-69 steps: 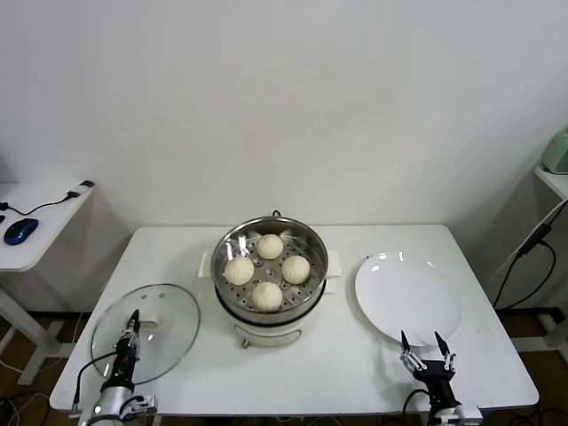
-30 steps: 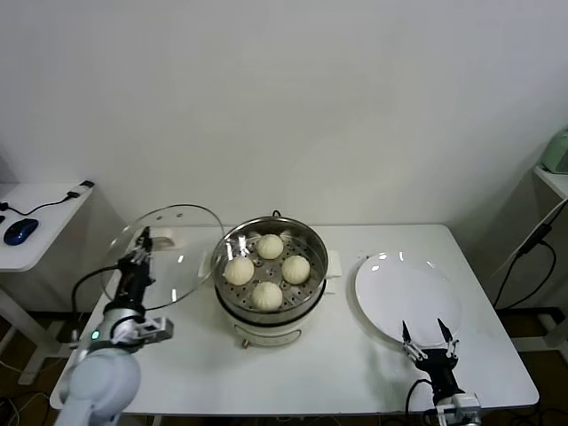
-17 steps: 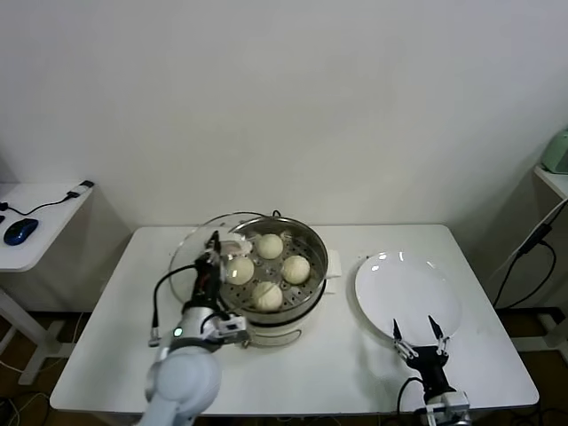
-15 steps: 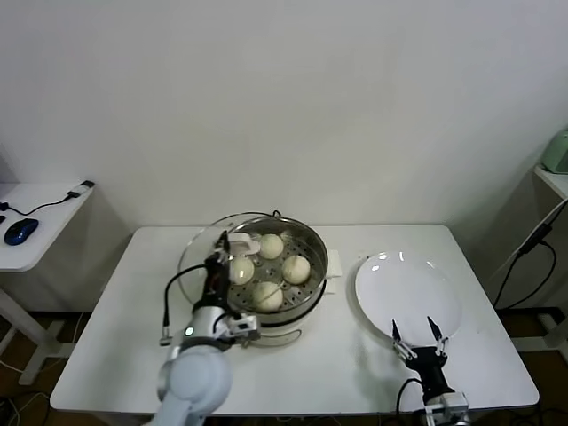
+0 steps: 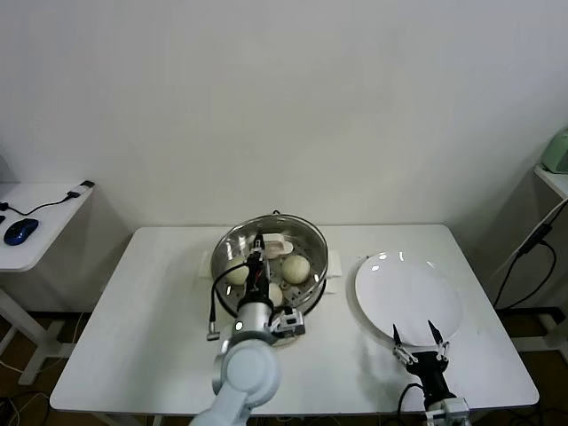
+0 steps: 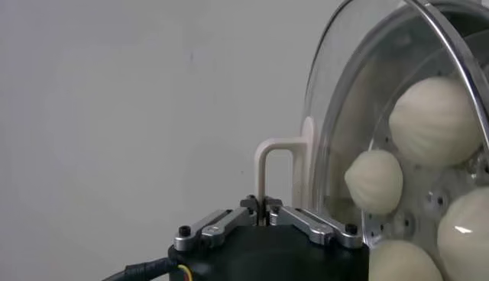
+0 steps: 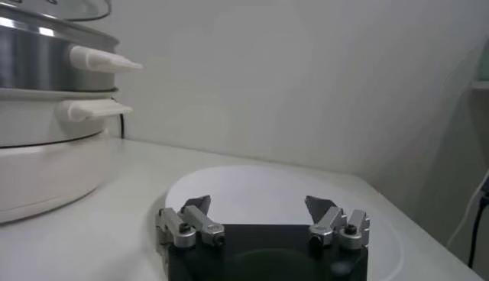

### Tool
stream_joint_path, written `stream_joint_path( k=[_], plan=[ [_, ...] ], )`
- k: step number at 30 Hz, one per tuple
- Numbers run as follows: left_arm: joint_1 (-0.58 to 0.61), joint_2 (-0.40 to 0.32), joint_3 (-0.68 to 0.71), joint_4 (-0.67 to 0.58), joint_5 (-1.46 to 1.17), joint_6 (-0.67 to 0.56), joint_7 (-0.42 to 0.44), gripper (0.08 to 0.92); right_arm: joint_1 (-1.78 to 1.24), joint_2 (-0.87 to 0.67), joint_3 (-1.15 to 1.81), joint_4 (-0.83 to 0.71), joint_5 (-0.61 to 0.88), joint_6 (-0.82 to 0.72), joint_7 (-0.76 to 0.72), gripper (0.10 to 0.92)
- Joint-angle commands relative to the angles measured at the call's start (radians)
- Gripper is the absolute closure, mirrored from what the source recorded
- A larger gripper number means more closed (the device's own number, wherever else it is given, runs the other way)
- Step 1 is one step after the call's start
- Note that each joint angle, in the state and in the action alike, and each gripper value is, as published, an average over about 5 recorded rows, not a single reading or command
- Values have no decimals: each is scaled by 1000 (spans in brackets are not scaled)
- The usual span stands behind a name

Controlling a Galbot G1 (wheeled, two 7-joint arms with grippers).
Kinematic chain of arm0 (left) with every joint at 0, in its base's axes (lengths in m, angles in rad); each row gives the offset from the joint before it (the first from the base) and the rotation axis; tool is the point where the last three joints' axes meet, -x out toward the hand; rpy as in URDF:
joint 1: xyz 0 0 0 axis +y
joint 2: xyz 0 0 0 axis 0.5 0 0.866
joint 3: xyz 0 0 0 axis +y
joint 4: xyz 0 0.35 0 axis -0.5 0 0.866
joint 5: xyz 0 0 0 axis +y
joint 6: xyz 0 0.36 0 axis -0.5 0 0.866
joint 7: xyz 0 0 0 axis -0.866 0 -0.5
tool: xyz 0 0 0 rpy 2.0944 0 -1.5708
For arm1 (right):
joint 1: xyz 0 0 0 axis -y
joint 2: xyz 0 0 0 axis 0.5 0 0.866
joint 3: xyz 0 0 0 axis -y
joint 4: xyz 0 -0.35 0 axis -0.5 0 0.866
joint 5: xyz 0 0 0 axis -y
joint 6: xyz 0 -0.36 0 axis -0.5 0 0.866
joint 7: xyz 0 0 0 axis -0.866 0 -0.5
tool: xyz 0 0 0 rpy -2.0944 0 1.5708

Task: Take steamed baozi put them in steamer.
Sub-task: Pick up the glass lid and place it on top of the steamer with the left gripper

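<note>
Fingers pinching the glass lid's handle, the left gripper has carried it from lower left over the steamer, still held up; right gripper spread wide, lower right.

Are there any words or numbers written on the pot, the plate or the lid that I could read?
None: no words, numbers or signs can be read in any view.
Shiny round steel steamer pot on its white base: no writing seen.
Flat round white plate: plain.
Round glass lid with the white handle, held in the left pincer: plain.
Small round cream-white dough buns: plain.
</note>
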Motion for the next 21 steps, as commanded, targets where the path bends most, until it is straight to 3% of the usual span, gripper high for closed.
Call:
stream_joint_path(
  k=[1,21],
  plan=[
    [-17,-41,45,44,53,21,11,864,-7,1,-2,4,-4,5,1,203],
    [-50,-22,13,121,95,10,-6,864,-22,8,-4,4,-11,24,0,203]
  ],
)
